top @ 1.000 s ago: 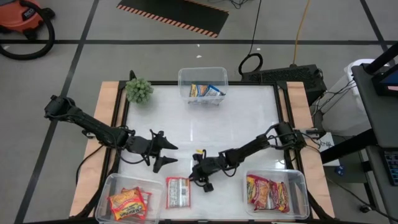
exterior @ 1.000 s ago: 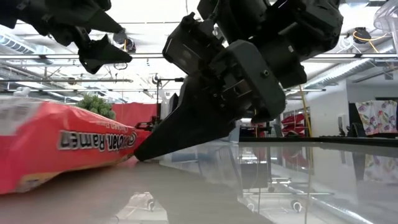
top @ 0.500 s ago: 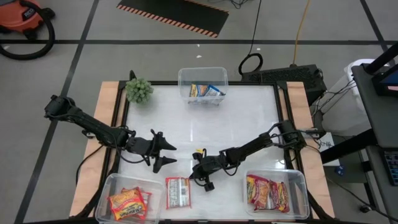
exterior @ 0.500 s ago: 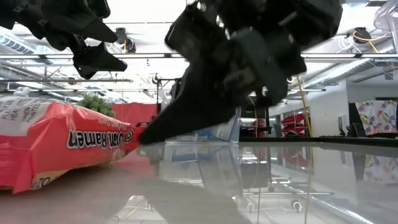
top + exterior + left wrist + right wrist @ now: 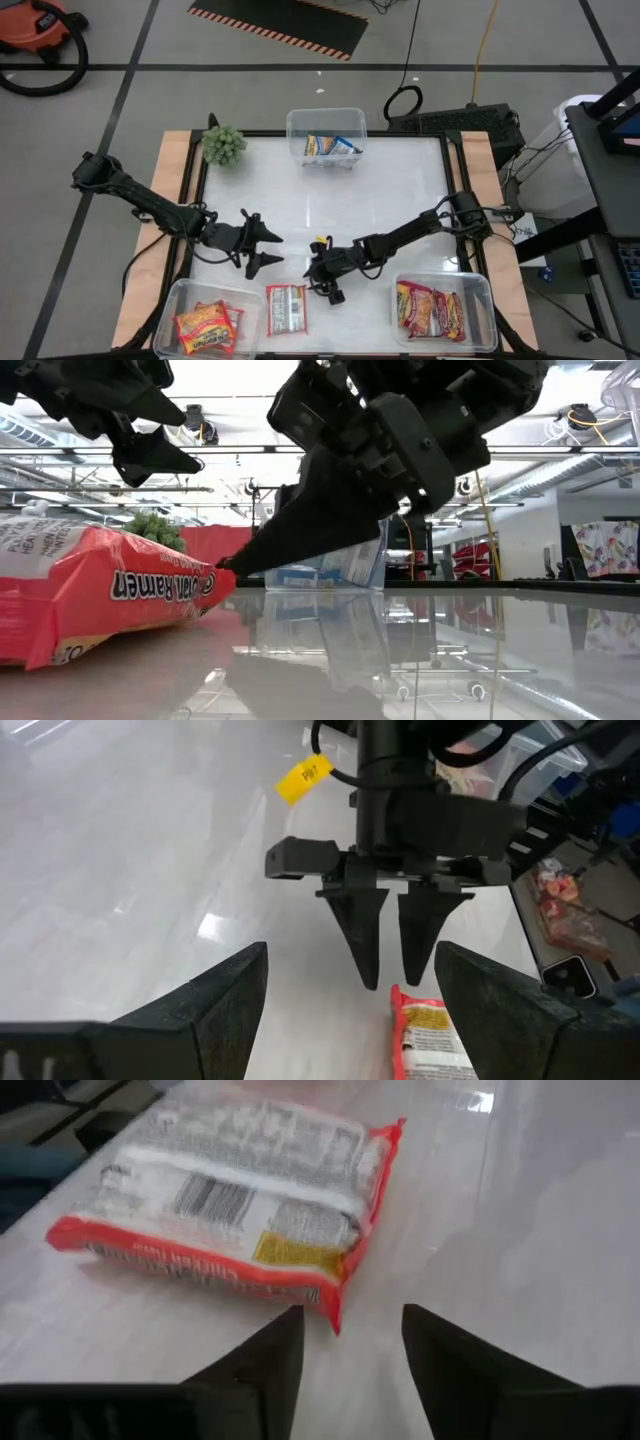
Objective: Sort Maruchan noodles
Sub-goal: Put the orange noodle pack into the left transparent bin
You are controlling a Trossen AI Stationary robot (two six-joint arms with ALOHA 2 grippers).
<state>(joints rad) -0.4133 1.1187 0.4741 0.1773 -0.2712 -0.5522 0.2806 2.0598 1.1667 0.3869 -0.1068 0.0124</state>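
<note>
High view: I see my left hand (image 5: 262, 248) spread above the table (image 5: 400, 190); right hand (image 5: 322, 279) just beside the red-and-white Maruchan packet (image 5: 286, 308), which lies flat on the table's near edge.
Low view: fingertip at packet's corner.
Right wrist view: fingers (image 5: 262, 1365) parted, pinching nothing, just short of the packet.

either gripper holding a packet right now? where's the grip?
Nothing held. Right gripper is open beside the red-and-white packet, fingers clear of its corner. Left gripper is open and empty.
</note>
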